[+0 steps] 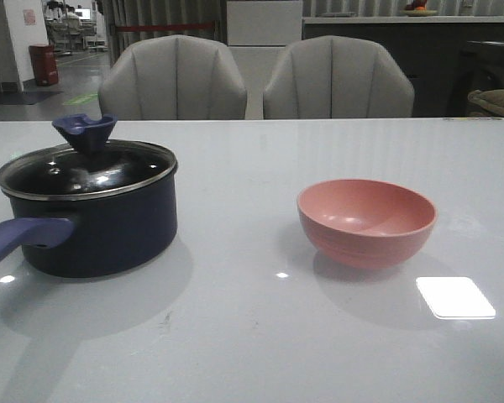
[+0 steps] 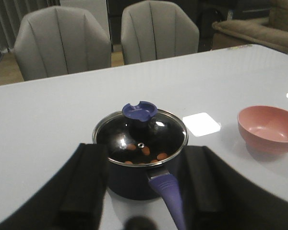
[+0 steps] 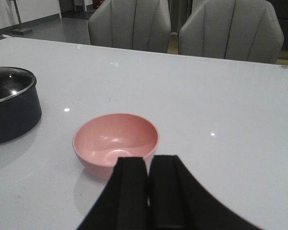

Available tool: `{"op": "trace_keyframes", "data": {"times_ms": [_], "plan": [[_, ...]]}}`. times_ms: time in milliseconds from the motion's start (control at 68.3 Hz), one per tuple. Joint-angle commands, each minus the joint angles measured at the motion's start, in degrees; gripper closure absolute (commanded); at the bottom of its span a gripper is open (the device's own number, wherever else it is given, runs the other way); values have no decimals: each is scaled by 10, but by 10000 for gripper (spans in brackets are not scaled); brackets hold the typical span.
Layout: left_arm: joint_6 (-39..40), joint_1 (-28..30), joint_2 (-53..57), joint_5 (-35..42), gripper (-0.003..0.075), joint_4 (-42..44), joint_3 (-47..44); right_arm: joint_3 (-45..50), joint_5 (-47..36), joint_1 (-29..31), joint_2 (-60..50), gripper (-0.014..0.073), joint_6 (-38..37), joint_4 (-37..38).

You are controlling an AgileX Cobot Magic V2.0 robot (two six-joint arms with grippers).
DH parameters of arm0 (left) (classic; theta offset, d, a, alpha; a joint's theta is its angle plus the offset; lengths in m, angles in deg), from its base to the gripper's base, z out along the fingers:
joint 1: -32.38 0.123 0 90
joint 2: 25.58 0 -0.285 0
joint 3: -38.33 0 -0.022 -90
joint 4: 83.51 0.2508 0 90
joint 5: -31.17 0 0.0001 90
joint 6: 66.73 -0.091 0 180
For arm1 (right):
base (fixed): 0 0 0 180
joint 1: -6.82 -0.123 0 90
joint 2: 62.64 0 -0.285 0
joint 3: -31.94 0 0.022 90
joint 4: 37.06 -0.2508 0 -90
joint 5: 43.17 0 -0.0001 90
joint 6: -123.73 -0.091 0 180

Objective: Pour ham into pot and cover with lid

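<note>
The dark navy pot (image 1: 101, 227) stands on the table at the left, its purple-blue handle (image 1: 17, 239) pointing toward me. The glass lid (image 1: 88, 168) with the dark-blue knob (image 1: 86, 132) sits on it. In the left wrist view, orange ham bits (image 2: 145, 150) show through the lid (image 2: 140, 136) inside the pot (image 2: 134, 177). My left gripper (image 2: 144, 189) is open and empty, back from the pot. The pink bowl (image 1: 367, 222) stands empty at the right. My right gripper (image 3: 148, 165) is shut and empty, well back from the bowl (image 3: 116, 143) and above it.
Two grey chairs (image 1: 176, 80) stand behind the far table edge. A bright light patch (image 1: 455, 297) lies on the table at the right front. The pot's edge also shows in the right wrist view (image 3: 12, 108).
</note>
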Motion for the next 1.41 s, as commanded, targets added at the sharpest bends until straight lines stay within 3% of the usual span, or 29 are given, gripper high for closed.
{"op": "trace_keyframes", "data": {"times_ms": [0, 59, 659, 776, 952, 1113, 1391], "plan": [[0, -3, 34, 77, 549, -12, -15, -17, -47, 0, 4, 448, 5, 3], [0, -3, 44, 79, 619, -12, -22, -17, -47, 0, 4, 448, 5, 3], [0, -3, 46, 75, 599, -12, -67, -17, -47, 0, 4, 448, 5, 3], [0, 0, 46, 135, 599, 15, -98, -17, -47, 0, 4, 448, 5, 3], [15, 78, 47, 225, 599, 29, -155, -17, -47, 0, 4, 448, 5, 3], [148, 154, 48, 232, 599, 95, -192, -17, -47, 0, 4, 448, 5, 3], [151, 152, 87, 272, 599, 120, -239, -17, -47, 0, 4, 448, 5, 3]]}}
